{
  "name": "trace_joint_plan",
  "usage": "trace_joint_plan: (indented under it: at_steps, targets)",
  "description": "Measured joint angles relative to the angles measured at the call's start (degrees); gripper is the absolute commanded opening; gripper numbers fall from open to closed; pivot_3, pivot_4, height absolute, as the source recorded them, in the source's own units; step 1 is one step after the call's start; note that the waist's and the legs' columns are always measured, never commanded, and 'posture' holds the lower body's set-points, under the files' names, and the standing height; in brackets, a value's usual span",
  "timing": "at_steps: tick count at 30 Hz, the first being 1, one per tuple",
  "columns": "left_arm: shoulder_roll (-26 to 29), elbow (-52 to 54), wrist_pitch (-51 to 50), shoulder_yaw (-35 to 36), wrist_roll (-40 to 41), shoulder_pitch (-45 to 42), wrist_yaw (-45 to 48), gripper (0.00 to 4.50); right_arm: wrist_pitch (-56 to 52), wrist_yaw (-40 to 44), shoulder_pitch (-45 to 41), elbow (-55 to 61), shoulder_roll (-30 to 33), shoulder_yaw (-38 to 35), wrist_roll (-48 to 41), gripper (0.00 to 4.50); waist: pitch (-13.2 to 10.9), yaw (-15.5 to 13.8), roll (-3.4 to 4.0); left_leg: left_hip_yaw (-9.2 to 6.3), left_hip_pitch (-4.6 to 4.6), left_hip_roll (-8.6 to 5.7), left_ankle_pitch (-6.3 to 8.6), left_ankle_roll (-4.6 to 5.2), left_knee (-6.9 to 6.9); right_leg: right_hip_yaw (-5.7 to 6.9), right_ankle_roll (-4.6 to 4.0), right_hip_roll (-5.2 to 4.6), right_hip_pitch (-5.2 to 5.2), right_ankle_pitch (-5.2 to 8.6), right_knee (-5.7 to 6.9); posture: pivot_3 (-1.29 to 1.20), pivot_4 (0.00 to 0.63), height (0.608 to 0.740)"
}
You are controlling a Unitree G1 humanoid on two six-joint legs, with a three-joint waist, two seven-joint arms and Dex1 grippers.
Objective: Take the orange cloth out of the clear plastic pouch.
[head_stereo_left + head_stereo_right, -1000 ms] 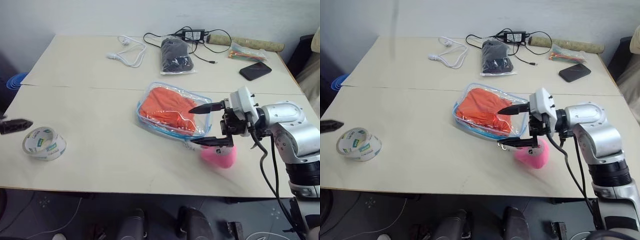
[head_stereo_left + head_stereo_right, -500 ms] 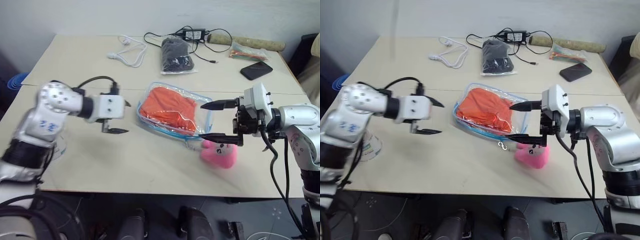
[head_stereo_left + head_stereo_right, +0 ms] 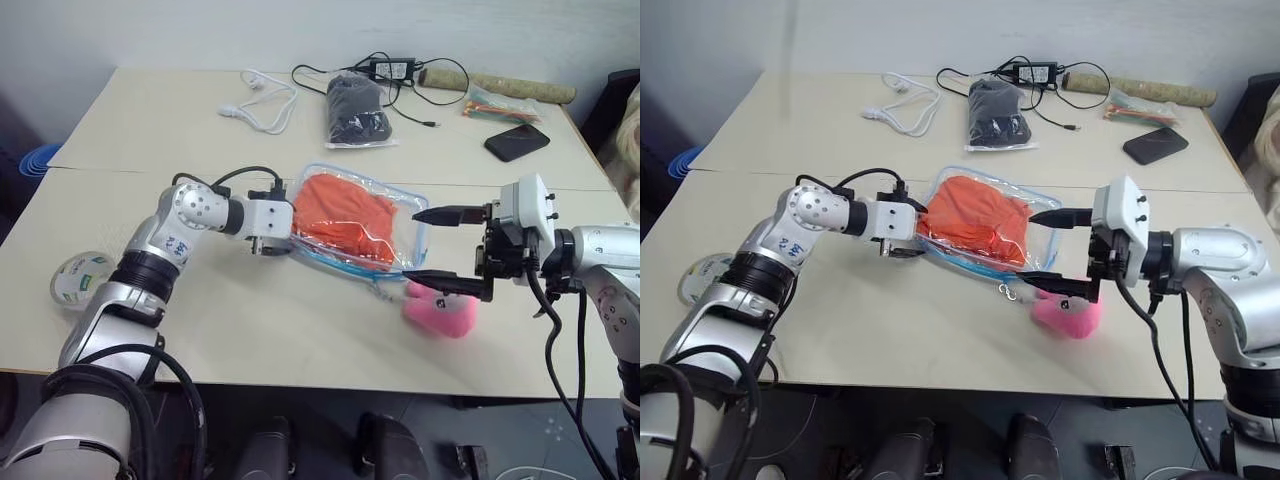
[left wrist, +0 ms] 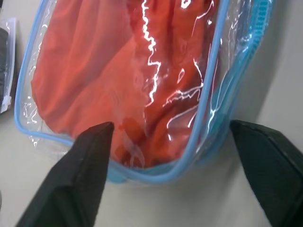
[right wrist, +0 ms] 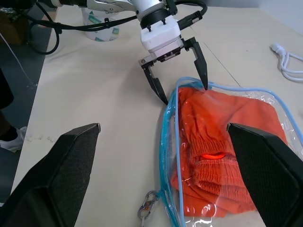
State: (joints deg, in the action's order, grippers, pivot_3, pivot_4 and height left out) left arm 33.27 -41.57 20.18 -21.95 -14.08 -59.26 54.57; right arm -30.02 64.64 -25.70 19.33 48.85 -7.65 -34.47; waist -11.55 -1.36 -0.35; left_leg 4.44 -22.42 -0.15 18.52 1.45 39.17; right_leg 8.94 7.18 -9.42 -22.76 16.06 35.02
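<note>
Left gripper (image 5: 176, 84) spread astride clear plastic pouch (image 3: 405, 215) left end, likely to pin it; right gripper (image 3: 440, 248) agape, empty, beside right end.

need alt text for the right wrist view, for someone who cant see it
The left gripper, its two black fingers open, straddles the corner of the clear plastic pouch on a beige table. The orange cloth lies wrinkled inside the blue-trimmed pouch. The right gripper's own fingers spread wide in the foreground, with a tape roll behind.
</note>
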Motion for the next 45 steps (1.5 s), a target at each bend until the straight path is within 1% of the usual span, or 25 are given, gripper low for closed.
trace_joint_plan:
  at_steps: [2, 3, 4, 5, 8, 10, 11, 17, 19, 21, 23, 27, 30, 34, 37, 39, 42, 45]
  targets:
    - [-0.5, 0.0, 0.1, 0.1, 0.0, 0.0, 0.2, 2.71, 0.0, -0.1, 0.3, 0.1, 0.0, 0.0, 0.0, 4.5, 0.0, 0.0, 0.0, -0.01, 0.0, 0.0, 0.0, 0.0, 0.0, 0.0, 0.0, 0.0, 0.0, 0.0, 0.0, 0.0, 0.15, 0.74]
    - [-0.7, 0.2, 0.1, 0.2, 0.0, 0.0, 0.4, 2.52, 0.0, -0.2, 0.3, 0.1, 0.0, 0.0, -0.1, 4.5, 0.0, 0.0, 0.0, -0.01, 0.0, 0.0, 0.0, 0.0, 0.0, 0.0, 0.0, 0.0, 0.0, 0.0, 0.0, 0.0, 0.15, 0.74]
    - [-0.8, 0.5, -0.1, 0.4, 0.1, 0.2, 0.7, 2.12, 0.0, -0.2, 0.3, 0.1, 0.0, 0.0, -0.1, 4.5, 0.0, 0.0, 0.0, -0.01, 0.0, 0.0, 0.0, 0.0, 0.01, 0.0, 0.0, 0.0, 0.0, 0.0, 0.0, 0.0, 0.15, 0.74]
    - [-0.7, 1.1, -0.5, 0.7, 0.2, 0.5, 0.9, 1.82, 0.0, -0.2, 0.3, 0.1, 0.0, 0.0, -0.1, 4.5, 0.0, 0.0, 0.0, -0.01, 0.0, 0.0, 0.0, 0.0, 0.01, 0.0, 0.0, 0.0, 0.0, 0.0, 0.0, 0.0, 0.15, 0.74]
    - [-0.7, 6.0, -4.0, 1.5, 0.9, 3.2, 2.7, 0.85, 0.0, -0.1, 0.2, 0.0, 0.0, 0.0, -0.1, 4.5, 0.0, 0.0, 0.0, -0.02, 0.0, 0.01, 0.0, 0.0, 0.01, 0.0, 0.0, 0.0, 0.0, 0.0, 0.0, 0.0, 0.15, 0.74]
    - [-0.6, 10.9, -8.6, 1.7, 1.3, 5.6, 3.7, 0.2, 0.0, 0.0, 0.1, -0.1, 0.0, 0.1, -0.1, 4.5, 0.0, 0.0, 0.0, -0.03, 0.0, 0.02, 0.0, 0.0, 0.01, 0.0, 0.0, 0.0, 0.02, 0.0, 0.0, 0.0, 0.15, 0.74]
    - [-0.6, 13.1, -10.6, 1.7, 1.3, 6.6, 4.0, 0.02, 0.0, 0.0, 0.0, -0.1, 0.0, 0.1, -0.1, 4.5, 0.0, 0.0, 0.0, -0.03, 0.01, 0.02, 0.0, 0.0, 0.01, -0.01, 0.0, 0.0, 0.02, 0.0, 0.01, 0.0, 0.15, 0.74]
    - [0.4, 36.7, -31.8, 2.1, -0.9, 15.2, 5.1, 0.02, 0.2, 0.7, -0.5, -1.4, 0.0, 0.5, 0.0, 4.5, 0.0, 0.0, 0.0, -0.08, 0.02, 0.05, 0.0, 0.0, 0.03, 0.0, 0.0, 0.0, 0.07, 0.0, 0.0, 0.0, 0.15, 0.74]
    - [1.0, 42.9, -35.6, 2.0, -2.5, 17.2, 4.8, 0.02, 0.2, 1.0, -0.5, -1.5, 0.0, 0.5, 0.0, 4.5, 0.0, 0.0, 0.0, -0.12, 0.02, 0.08, 0.0, 0.0, 0.03, 0.0, 0.0, 0.0, 0.08, 0.0, -0.01, 0.0, 0.15, 0.74]
    - [3.6, 48.2, -37.2, 1.2, -5.4, 19.3, 4.5, 0.02, 0.2, 1.7, -0.2, -1.5, 0.1, 0.6, 0.0, 4.5, 0.0, 0.0, 0.0, -0.17, 0.03, 0.08, 0.0, 0.0, 0.03, 0.01, 0.0, 0.0, 0.08, 0.0, -0.01, 0.0, 0.15, 0.74]
    - [5.6, 51.4, -38.9, 1.2, -6.9, 21.0, 4.4, 0.02, 0.2, 2.4, 1.0, -1.5, 0.6, 0.6, 0.1, 4.5, 0.0, 0.0, 0.0, -0.2, 0.03, 0.11, 0.0, 0.0, 0.03, 0.01, 0.0, 0.01, 0.08, 0.0, -0.01, 0.0, 0.15, 0.74]
    - [6.4, 56.4, -41.4, 1.6, -7.6, 24.1, 3.8, 0.02, 0.3, 3.3, 2.2, -1.4, 0.8, 0.6, 0.1, 4.5, 0.0, -0.1, 0.0, -0.46, 0.05, 0.18, 0.0, 0.0, 0.03, 0.0, 0.0, 0.0, 0.12, 0.0, -0.02, 0.0, 0.15, 0.74]
    - [7.8, 57.7, -42.0, 2.7, -7.6, 26.8, 2.6, 0.02, 1.1, 4.0, 3.6, -1.5, 1.2, 0.5, 0.2, 4.5, 0.0, -0.1, 0.0, -0.57, 0.07, 0.19, 0.0, 0.0, 0.03, 0.0, 0.0, -0.01, 0.14, 0.0, -0.02, 0.0, 0.15, 0.74]
    - [7.2, 58.7, -43.2, 3.7, -7.4, 28.1, 1.3, 0.02, 1.4, 4.5, 3.9, -1.7, 1.3, 0.5, 0.5, 4.5, 0.0, -0.2, 0.0, -0.6, 0.08, 0.24, 0.0, 0.0, 0.03, 0.01, 0.0, -0.03, 0.16, 0.0, -0.01, 0.0, 0.15, 0.74]
    - [7.2, 58.4, -42.3, 4.0, -6.7, 28.2, 0.5, 0.66, 1.4, 4.7, 3.9, -1.8, 1.3, 0.5, 0.6, 4.5, 0.0, -0.2, 0.0, -0.61, 0.08, 0.24, 0.0, 0.0, 0.04, 0.02, 0.0, -0.03, 0.17, 0.0, -0.02, 0.0, 0.15, 0.74]
    - [7.3, 57.2, -40.9, 4.4, -6.1, 28.1, 0.1, 1.21, 1.5, 4.9, 3.9, -1.9, 1.3, 0.5, 0.6, 4.5, 0.0, -0.2, 0.0, -0.61, 0.08, 0.24, 0.0, 0.0, 0.04, 0.02, 0.0, -0.03, 0.17, 0.0, -0.02, 0.0, 0.15, 0.74]
    - [7.6, 55.1, -38.4, 5.6, -4.6, 28.0, -0.1, 2.23, 1.8, 5.1, 3.9, -2.4, 1.3, 0.6, 0.7, 4.5, 0.0, -0.1, 0.0, -0.61, 0.08, 0.24, 0.0, 0.0, 0.04, 0.02, 0.0, -0.03, 0.17, 0.0, -0.02, 0.0, 0.15, 0.74]
    - [8.8, 54.9, -37.2, 6.5, -2.8, 28.5, 0.7, 3.15, 2.4, 5.5, 4.3, -3.3, 2.0, 0.5, 1.2, 4.5, 0.0, -0.2, 0.0, -0.61, 0.08, 0.24, 0.0, 0.0, 0.04, 0.03, 0.0, -0.03, 0.17, 0.0, -0.02, 0.0, 0.15, 0.74]
